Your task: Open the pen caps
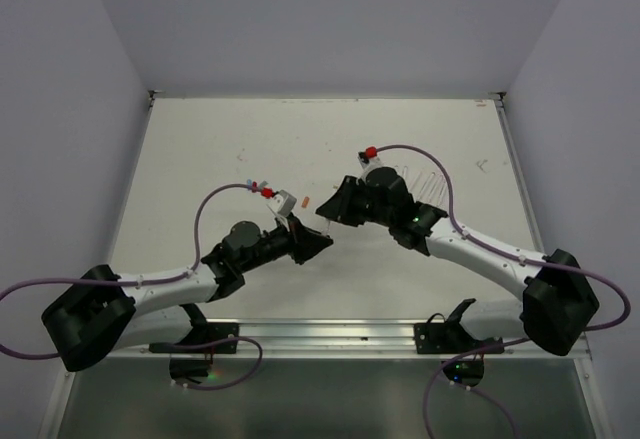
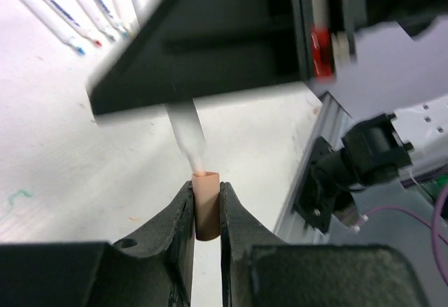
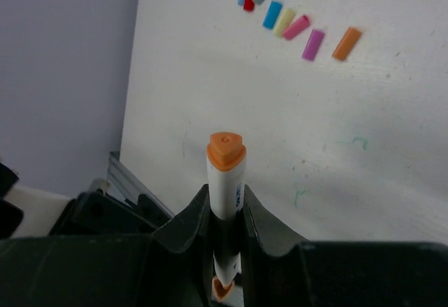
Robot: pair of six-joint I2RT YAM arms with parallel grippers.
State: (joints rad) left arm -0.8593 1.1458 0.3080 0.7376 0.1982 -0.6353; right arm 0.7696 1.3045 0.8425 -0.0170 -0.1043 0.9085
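Note:
My left gripper [image 2: 206, 189] is shut on a short peach-orange pen cap [image 2: 206, 209], held upright between the fingers. The tapered white tip of a pen [image 2: 186, 131] sits right at the cap's open mouth, coming down from my right gripper's black body [image 2: 210, 34]. My right gripper [image 3: 225, 196] is shut on that white-barrelled pen [image 3: 226, 181], whose orange triangular end [image 3: 226, 150] sticks out past the fingertips. In the top view the two grippers [image 1: 318, 243] [image 1: 326, 212] meet above the table's middle. Loose caps [image 3: 294, 26] lie in a row.
Several more white pens lie side by side on the table [image 2: 66, 10], behind the right arm in the top view [image 1: 425, 181]. An orange cap [image 1: 305, 200] and small caps [image 1: 252, 183] lie near the left arm's cable. The metal rail [image 1: 330, 334] runs along the near edge.

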